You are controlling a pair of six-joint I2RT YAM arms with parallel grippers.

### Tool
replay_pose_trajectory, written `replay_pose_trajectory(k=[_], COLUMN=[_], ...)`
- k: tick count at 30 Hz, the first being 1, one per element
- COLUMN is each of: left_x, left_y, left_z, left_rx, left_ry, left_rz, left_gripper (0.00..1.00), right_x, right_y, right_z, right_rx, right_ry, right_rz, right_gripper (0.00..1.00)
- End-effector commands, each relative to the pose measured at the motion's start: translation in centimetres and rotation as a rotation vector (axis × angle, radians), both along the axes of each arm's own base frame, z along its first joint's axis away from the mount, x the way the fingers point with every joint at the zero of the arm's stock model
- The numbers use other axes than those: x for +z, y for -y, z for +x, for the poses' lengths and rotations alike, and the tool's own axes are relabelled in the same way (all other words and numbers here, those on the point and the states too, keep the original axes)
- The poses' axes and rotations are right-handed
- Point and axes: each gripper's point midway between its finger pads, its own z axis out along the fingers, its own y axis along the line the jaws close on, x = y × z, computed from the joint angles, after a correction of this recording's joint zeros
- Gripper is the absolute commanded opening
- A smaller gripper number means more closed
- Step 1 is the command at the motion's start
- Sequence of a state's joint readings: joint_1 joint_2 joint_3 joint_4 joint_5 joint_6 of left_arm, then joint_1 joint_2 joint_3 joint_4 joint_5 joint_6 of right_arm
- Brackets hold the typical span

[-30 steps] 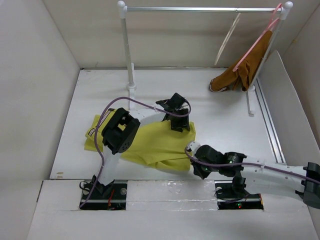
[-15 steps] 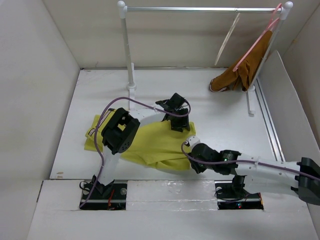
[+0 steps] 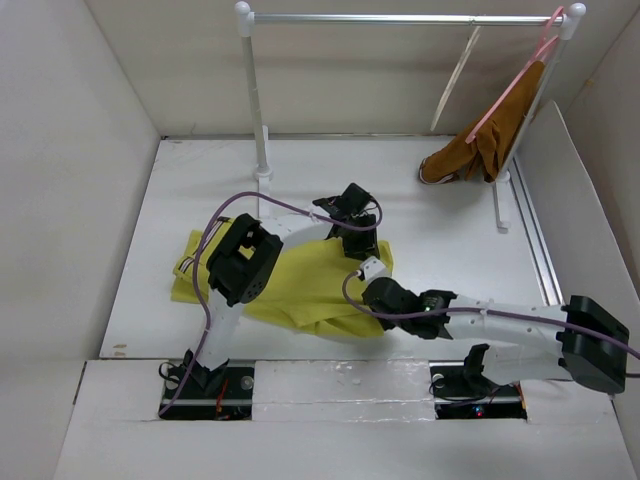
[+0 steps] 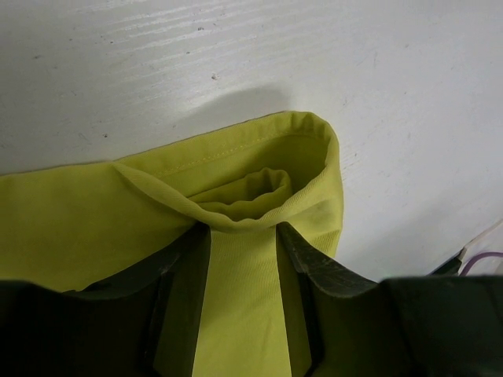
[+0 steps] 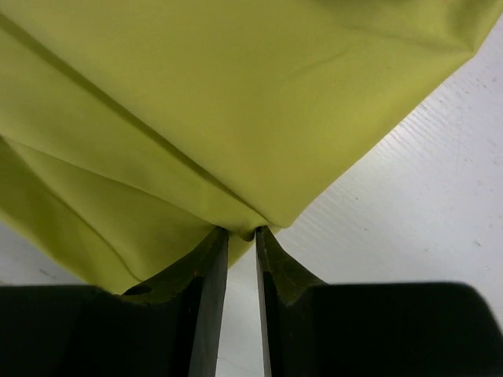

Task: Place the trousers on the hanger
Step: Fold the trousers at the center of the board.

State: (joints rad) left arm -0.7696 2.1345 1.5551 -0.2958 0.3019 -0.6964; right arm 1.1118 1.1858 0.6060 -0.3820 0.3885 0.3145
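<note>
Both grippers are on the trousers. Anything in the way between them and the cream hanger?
Nothing visible: bare table lies between the trousers and the hanger. The brown garment hangs just to its right.

**Quick rundown of the surfaces you're dealing with**

Your trousers [image 3: 310,290] are matt yellow-green woven cloth. The left wrist view shows you a fine diagonal twill, soft and rounded at the folds. The table [image 3: 450,240] is white and matt, and up close it has a rough, streaky grain like painted board. The left gripper [image 4: 242,229] and right gripper [image 5: 241,232] both have dark, dull, plastic-looking fingers. On the far side, the rail [image 3: 380,18] reads as smooth, shiny metal, sitting on white plastic-looking posts [image 3: 258,100]. The rust-brown garment [image 3: 480,150] at far right is matt cloth too.
</note>
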Motion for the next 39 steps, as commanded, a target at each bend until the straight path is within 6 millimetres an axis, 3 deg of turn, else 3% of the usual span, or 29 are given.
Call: replay_pose_trajectory(k=[1, 5, 13, 16, 18, 22, 30, 39], left_x=[-1.0, -0.8, -1.2, -1.4, -1.2, -2.1, -3.4, -3.9], left_y=[0.1, -0.4, -1.0, -0.9, -0.6, -0.6, -1.6, -1.4], left_z=[0.8, 1.1, 1.2, 1.2, 1.5, 2.3, 4.4, 5.0], left_rx=[0.004, 0.009, 0.014, 0.016, 0.017, 0.034, 0.085, 0.079], left_ry=[0.016, 0.020, 0.015, 0.011, 0.017, 0.007, 0.006, 0.013], left_rz=[0.022, 0.028, 0.041, 0.036, 0.030, 0.037, 0.073, 0.089], left_gripper=[0.35, 0.34, 0.33, 0.33, 0.33, 0.33, 0.33, 0.33], right_x=[1.5, 2.1, 1.8, 1.4, 1.2, 1.1, -1.8, -1.3], right_y=[0.2, 1.9, 1.7, 1.0, 0.8, 0.9, 1.5, 2.4], right_z=[2.0, 2.5, 3.2, 3.3, 3.1, 2.4, -4.3, -7.0], right_rx=[-0.105, -0.171, -0.201, -0.179, -0.181, -0.147, 0.025, 0.086], right_ry=[0.071, 0.107, 0.115, 0.110, 0.098, 0.077, -0.111, -0.201], right_rz=[-0.008, -0.069, -0.076, -0.061, -0.052, -0.036, 0.036, 0.068], right_gripper=[0.26, 0.32, 0.33, 0.16, 0.00, 0.00, 0.00, 0.00])
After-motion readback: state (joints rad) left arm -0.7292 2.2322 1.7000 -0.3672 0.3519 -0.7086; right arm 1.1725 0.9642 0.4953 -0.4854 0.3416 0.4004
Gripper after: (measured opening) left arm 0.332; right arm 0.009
